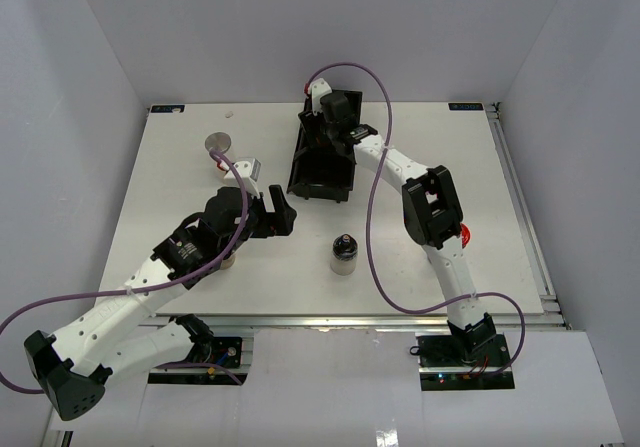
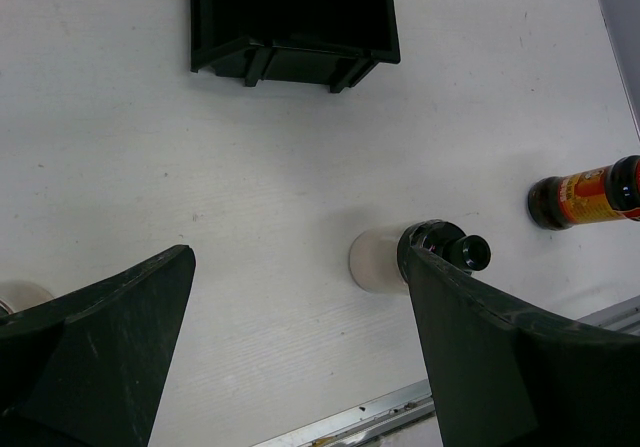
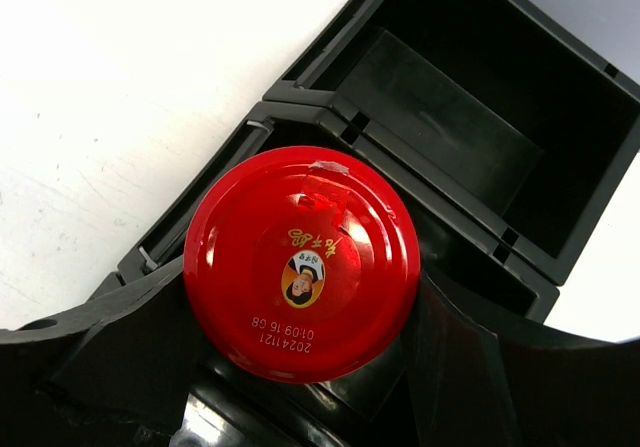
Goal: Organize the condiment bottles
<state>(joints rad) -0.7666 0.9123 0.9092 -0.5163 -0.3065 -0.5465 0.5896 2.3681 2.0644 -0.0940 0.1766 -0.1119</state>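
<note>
Writing: the red cap (image 3: 300, 262) in the right wrist view carries a stamped code, seen upside down, "20241121", with a second line that looks like "01:09 16 GB". Above the code are a small round portrait logo and gold characters too small to read. The amber bottle (image 2: 585, 195) has an orange-red label; its print is not legible.

Hidden or unclear: the body under the red cap is fully covered by the cap. Whether this bottle touches the floor of the black tray (image 3: 455, 117) cannot be told. The amber bottle stands upright on the table (image 2: 250, 187), cut off by the right frame edge.

Right gripper (image 3: 300, 352): fingers clenched on the red-capped bottle, one on each side just below the cap. It is held over the middle compartment of the tray.

Left gripper (image 2: 297, 277): fingers spread wide, grasping nothing. The pale bottle (image 2: 378, 261) sits just beside the tip of the right-hand finger – its dark cap partly behind that finger, not between the two.

Cream bottle (image 1: 218, 147) with flat grey lid stands at far left, well apart from both grippers.
</note>
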